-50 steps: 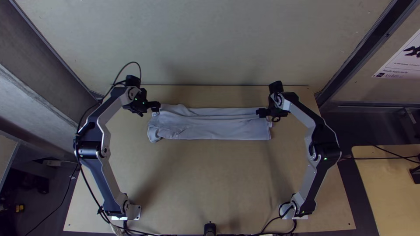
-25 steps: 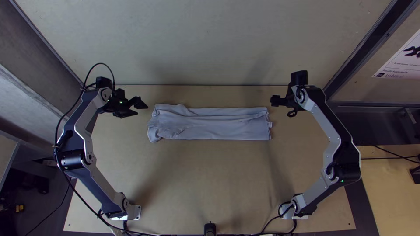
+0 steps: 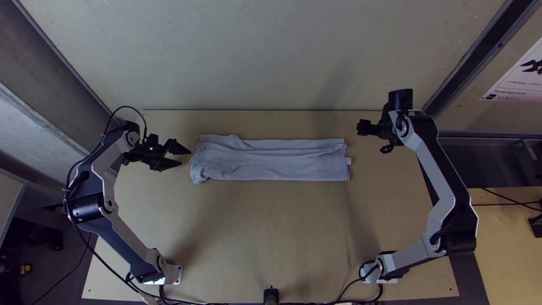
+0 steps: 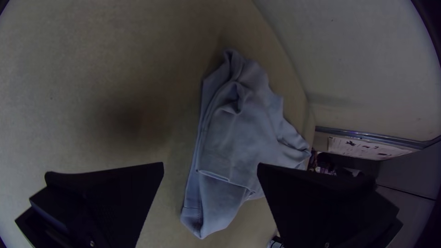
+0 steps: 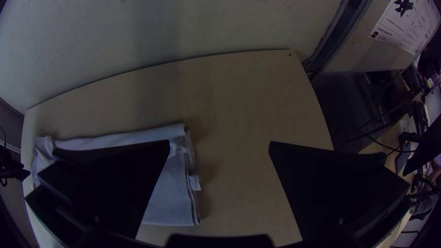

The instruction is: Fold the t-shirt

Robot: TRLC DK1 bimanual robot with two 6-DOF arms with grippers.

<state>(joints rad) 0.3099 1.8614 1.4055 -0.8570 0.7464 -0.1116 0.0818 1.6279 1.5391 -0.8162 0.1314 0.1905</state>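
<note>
The left arm [image 3: 101, 212] rises from the lower left of the top view, a black cable [image 3: 71, 175] looping beside it. Its gripper [image 3: 185, 158] is just beside the t-shirt's left end, fingers spread wide and gripping nothing. In the left wrist view one finger covers part of the cloth, and a small object with a pale rim [image 4: 275, 242] is cut off at the bottom edge, too little of it visible to name.

The pale blue-grey t-shirt [image 3: 274, 161] lies across the table [image 3: 271, 226], folded into a long, narrow band. Its left end is rumpled, its right end straighter with a small tab of cloth sticking out. How the inner layers run is hidden.

The right gripper [image 3: 360, 127] is near that right end, apart from the cloth. In the right wrist view its fingers are wide open with nothing between them, one hiding part of the t-shirt. At far right, a printed sheet [image 3: 516, 76] is cut off by the top view's edge.
</note>
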